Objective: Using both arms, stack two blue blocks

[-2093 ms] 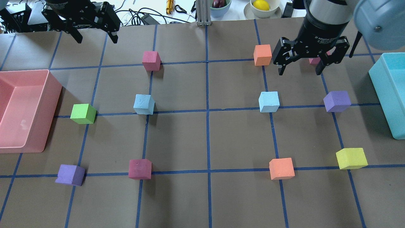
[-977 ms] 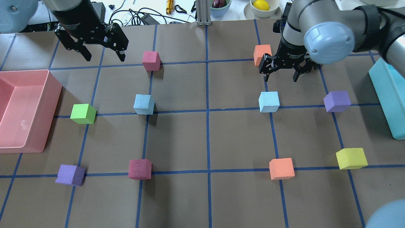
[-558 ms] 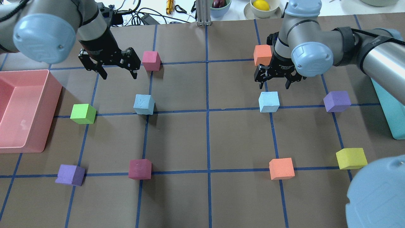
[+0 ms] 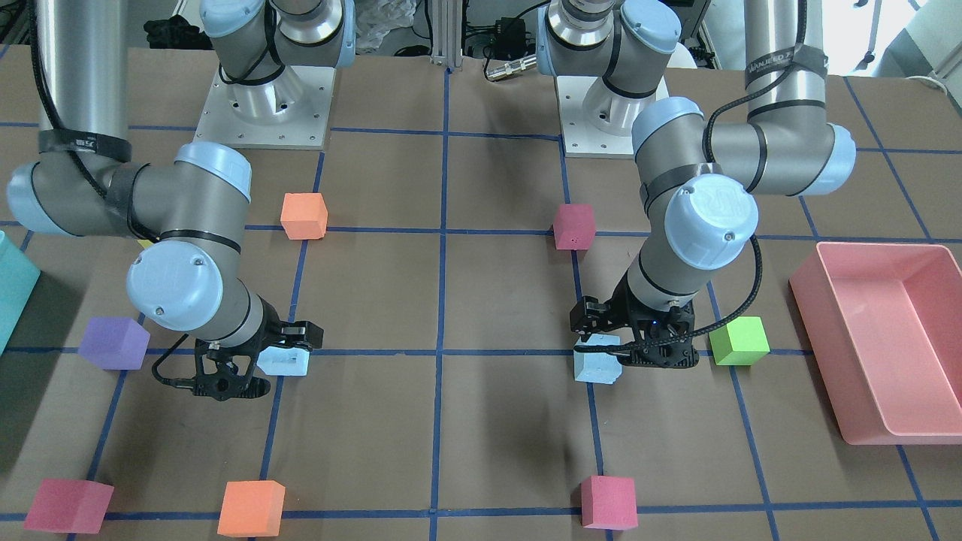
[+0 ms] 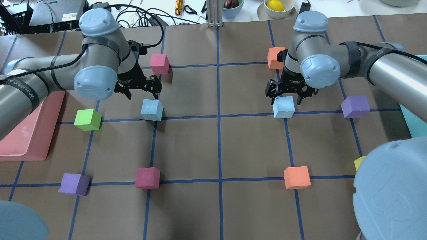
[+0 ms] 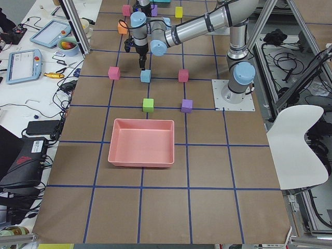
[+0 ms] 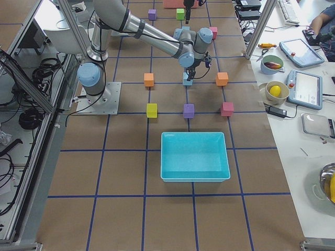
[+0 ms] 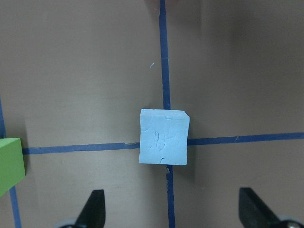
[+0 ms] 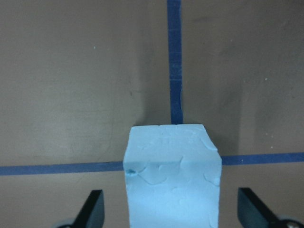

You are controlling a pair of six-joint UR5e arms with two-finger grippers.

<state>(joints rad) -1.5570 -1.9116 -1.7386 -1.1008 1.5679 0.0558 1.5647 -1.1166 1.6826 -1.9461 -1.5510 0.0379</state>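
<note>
Two pale blue blocks rest on the brown table. The left blue block (image 5: 151,110) also shows in the left wrist view (image 8: 164,137). My left gripper (image 5: 142,95) is open and hovers just behind and above it, and the block lies ahead of the fingertips (image 8: 95,211). The right blue block (image 5: 283,107) fills the lower middle of the right wrist view (image 9: 173,175). My right gripper (image 5: 284,98) is open and low over it. One finger stands on each side, clear of the block's faces. In the front view the left gripper (image 4: 639,349) is on the right and the right gripper (image 4: 263,362) on the left.
A green cube (image 5: 87,120) sits left of the left blue block, with a crimson cube (image 5: 159,64) behind it. An orange cube (image 5: 275,57) and a purple cube (image 5: 355,106) lie near the right gripper. A pink bin (image 5: 30,143) is at far left, a teal bin (image 4: 11,293) at far right.
Both arms have swung forward and down from the back of the table toward the blue blocks. Both grippers stay open. No block has moved.
</note>
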